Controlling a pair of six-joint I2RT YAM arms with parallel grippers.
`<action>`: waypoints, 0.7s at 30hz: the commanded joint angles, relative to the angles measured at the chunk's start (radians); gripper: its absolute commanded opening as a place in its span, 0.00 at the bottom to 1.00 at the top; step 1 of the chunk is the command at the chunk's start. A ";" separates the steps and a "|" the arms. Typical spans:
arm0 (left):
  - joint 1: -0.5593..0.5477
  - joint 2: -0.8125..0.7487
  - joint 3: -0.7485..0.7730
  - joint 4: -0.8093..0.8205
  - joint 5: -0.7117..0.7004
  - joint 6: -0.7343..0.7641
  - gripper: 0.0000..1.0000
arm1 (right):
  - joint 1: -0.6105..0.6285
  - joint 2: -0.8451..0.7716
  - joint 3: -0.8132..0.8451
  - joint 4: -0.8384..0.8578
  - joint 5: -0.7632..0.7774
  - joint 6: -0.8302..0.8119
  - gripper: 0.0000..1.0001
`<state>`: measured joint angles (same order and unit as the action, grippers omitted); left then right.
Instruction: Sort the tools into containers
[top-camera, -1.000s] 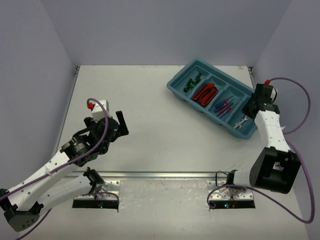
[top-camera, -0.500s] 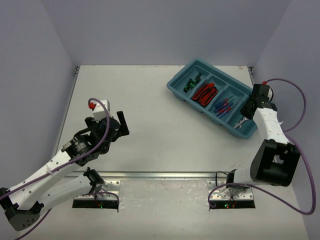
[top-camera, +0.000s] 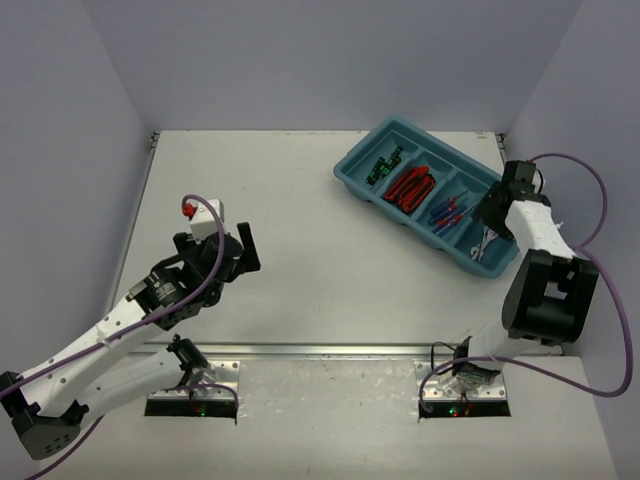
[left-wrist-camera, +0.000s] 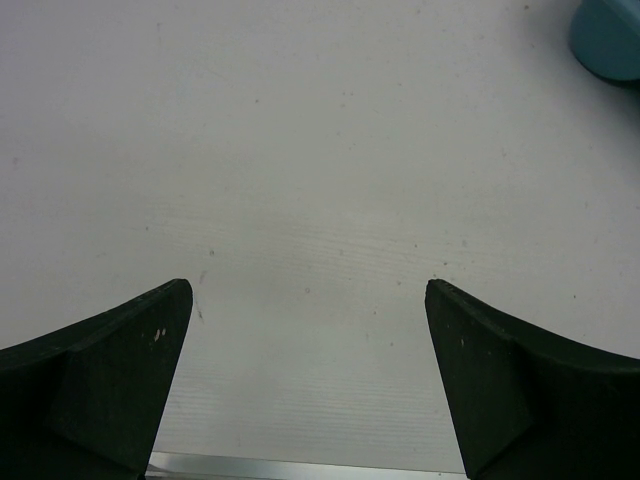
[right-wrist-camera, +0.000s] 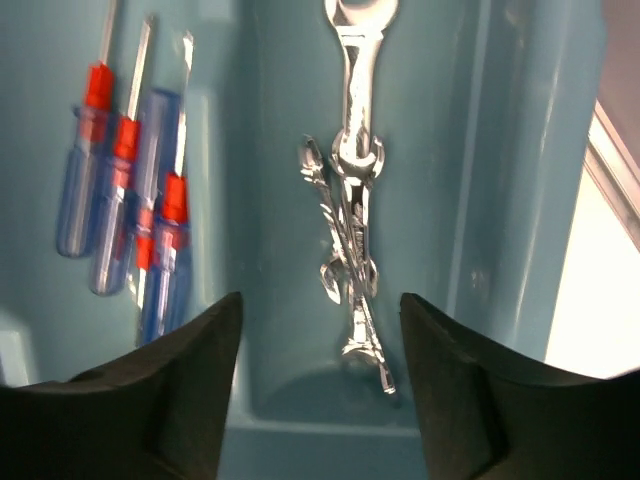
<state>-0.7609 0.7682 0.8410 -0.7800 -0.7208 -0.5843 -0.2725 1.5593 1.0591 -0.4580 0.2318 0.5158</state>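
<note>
Tray (top-camera: 362, 150): stands at the far right of the table (top-camera: 300, 250); 4 compartments in a row.
Tools: black-and-green screwdrivers (top-camera: 385, 165), utility knives (top-camera: 410, 185), blue-and-red screwdrivers (right-wrist-camera: 140, 220) and wrenches (right-wrist-camera: 350, 200) each lie in 1 compartment; every tool in view is in the tray.
Right gripper (right-wrist-camera: 320, 305): jaws apart and holding nothing, poised over the wrench compartment at the tray's near end.
Left gripper (left-wrist-camera: 308, 290): jaws wide, nothing between them, over bare table well apart from the tray.
Step in hand: judged the release of a wrench into its compartment.
Risk 1: a slanted lift could knock a finger against the divider or end wall and shift the tray.
Risk 2: the wrenches lie overlapped; a low finger could snag 1 and drag the pile.
</note>
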 joint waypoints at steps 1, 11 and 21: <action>-0.001 0.010 0.010 0.027 -0.021 -0.004 1.00 | 0.006 -0.067 0.031 -0.005 -0.024 0.030 0.67; 0.226 -0.107 0.015 0.034 -0.046 -0.025 1.00 | 0.374 -0.627 -0.072 -0.088 -0.140 -0.131 0.99; 0.242 -0.244 -0.029 0.072 -0.018 0.004 1.00 | 0.386 -0.991 -0.134 -0.256 -0.169 -0.191 0.99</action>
<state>-0.5243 0.5363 0.8273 -0.7574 -0.7578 -0.6004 0.1072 0.6182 0.9513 -0.6342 0.0637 0.3638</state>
